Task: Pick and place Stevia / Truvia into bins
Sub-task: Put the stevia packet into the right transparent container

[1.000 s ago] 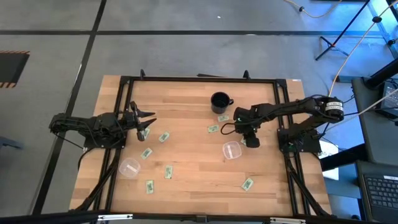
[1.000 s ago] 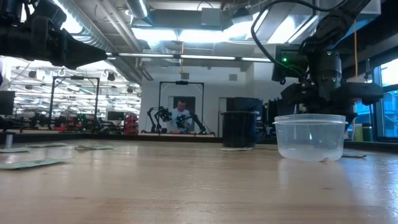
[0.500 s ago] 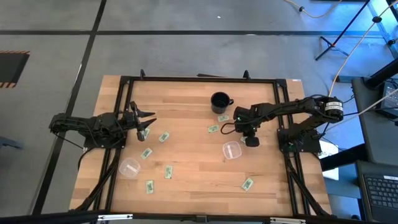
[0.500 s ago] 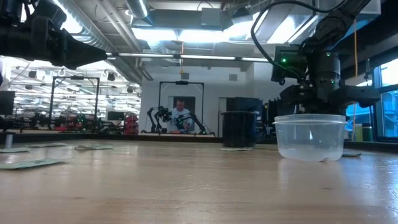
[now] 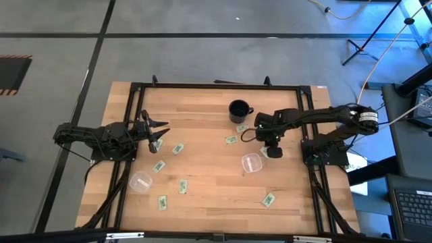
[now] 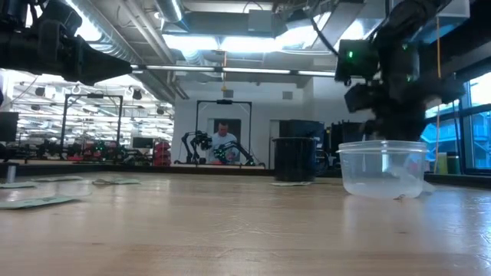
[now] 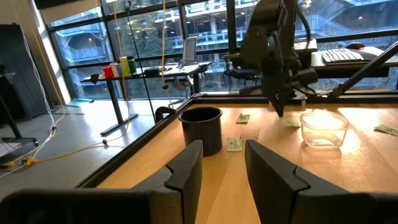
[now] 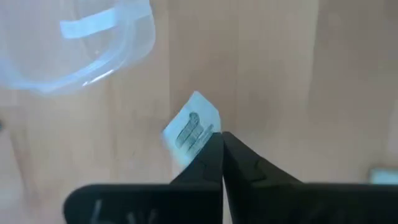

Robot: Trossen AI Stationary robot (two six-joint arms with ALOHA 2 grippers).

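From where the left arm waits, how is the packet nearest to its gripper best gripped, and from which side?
That sachet lies flat on the table, so probably straight down from above, the open left gripper pinching across its two long edges; nothing touches it. Lying flat, it gives no side hold.

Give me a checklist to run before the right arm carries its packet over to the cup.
1. Right tool shut on packet: ok.
2. Packet lifted off the table: ok.
3. Nearest clear cup upright, open side up: ok.
4. Cup close beside the right tool: ok.
5. Black mug out of the way: ok.
6. Left tool open, waiting at the table's far side, away from this cup: ok.
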